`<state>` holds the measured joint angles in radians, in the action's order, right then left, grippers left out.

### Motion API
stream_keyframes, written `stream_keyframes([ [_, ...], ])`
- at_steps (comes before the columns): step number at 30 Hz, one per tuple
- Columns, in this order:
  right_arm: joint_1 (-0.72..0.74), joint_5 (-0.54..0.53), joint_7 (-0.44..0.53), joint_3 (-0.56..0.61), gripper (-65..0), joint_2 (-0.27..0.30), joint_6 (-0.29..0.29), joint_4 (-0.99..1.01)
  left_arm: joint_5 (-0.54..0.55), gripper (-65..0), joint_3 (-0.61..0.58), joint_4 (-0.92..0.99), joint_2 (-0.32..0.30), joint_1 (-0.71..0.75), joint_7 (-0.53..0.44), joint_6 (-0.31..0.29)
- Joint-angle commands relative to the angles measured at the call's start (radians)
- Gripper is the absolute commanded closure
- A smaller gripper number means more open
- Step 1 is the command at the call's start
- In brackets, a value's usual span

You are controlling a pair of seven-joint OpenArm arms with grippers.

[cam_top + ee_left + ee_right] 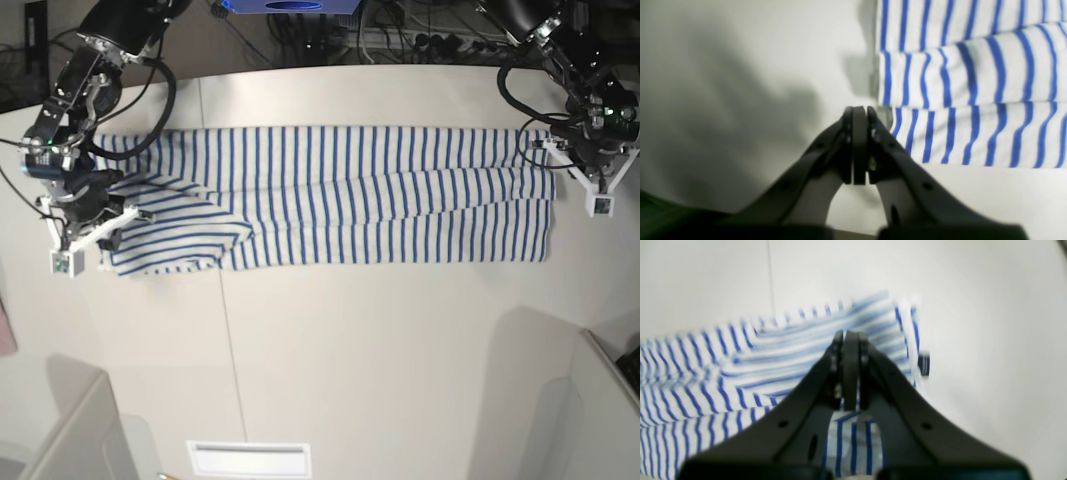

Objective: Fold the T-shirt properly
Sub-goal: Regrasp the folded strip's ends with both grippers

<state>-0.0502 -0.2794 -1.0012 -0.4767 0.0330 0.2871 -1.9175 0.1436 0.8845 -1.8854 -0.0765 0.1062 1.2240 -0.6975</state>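
The T-shirt (340, 195), white with thin blue stripes, lies folded lengthwise into a long band across the table. In the left wrist view its layered edge (967, 100) sits just right of my left gripper (858, 111), which is shut with nothing between its pads and hangs over bare table. My right gripper (850, 336) is also shut, with no cloth in it, and hovers over the shirt's other end (773, 366). A small dark label (923, 364) pokes out at that end's edge.
The left arm (595, 120) stands at the band's right end and the right arm (70, 170) at its left end. A table seam (225, 330) runs front to back. A white slotted plate (248, 458) and grey bins (560, 420) sit near the front edge.
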Motion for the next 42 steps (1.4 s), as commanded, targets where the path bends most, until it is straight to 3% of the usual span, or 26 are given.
stream_keyframes([
  [1, 0.02, -0.016, 0.028, 0.0, 0.0, 0.011, 0.002, -0.015, 0.066, 0.0, 0.052, -0.013, -0.021, -0.006, -0.013, -0.001],
  [3, -0.009, -0.016, 0.031, 0.0, 0.0, 0.009, 0.002, -0.015, 0.153, 0.0, 0.131, -0.013, -0.021, 0.023, -0.01, -0.001],
  [4, -0.018, -0.016, 0.035, 0.0, 0.0, 0.009, 0.002, -0.015, 0.19, -6.9, 0.147, -0.012, -0.022, 0.03, -0.01, -0.001],
  [6, -0.032, -0.016, 0.035, 0.0, 0.0, 0.005, 0.002, -0.02, 0.241, -28.3, 0.147, -0.012, -0.042, 0.046, -0.01, -0.001],
  [8, -0.043, -0.016, 0.035, 0.0, 0.0, -0.006, 0.002, -0.02, 0.262, -44.8, 0.147, -0.01, -0.047, 0.051, -0.011, -0.001],
  [10, -0.043, -0.016, 0.035, 0.0, 0.0, -0.009, 0.002, -0.02, 0.273, -55.6, 0.146, 0.004, -0.047, 0.028, -0.011, -0.001],
  [11, -0.043, -0.016, 0.035, 0.0, 0.0, -0.009, 0.002, -0.02, 0.265, -57.6, 0.146, 0.017, -0.047, 0.014, -0.01, -0.001],
  [20, -0.079, -0.016, 0.035, 0.0, 0.0, -0.011, 0.002, -0.03, 0.247, -57.8, 0.089, 0.257, -0.087, -0.027, -0.036, -0.001],
  [23, -0.093, -0.016, 0.035, 0.0, 0.0, -0.011, 0.002, -0.03, 0.248, -57.8, 0.084, 0.267, -0.085, -0.018, -0.091, -0.001],
  [31, -0.098, -0.016, 0.035, 0.0, 0.0, -0.011, 0.002, -0.03, 0.321, -57.8, 0.066, 0.252, -0.087, -0.018, -0.091, -0.001],
  [42, -0.103, -0.016, 0.035, 0.002, 0.0, -0.012, 0.002, -0.03, 0.322, -57.8, 0.009, 0.464, -0.088, -0.104, -0.097, -0.001],
])
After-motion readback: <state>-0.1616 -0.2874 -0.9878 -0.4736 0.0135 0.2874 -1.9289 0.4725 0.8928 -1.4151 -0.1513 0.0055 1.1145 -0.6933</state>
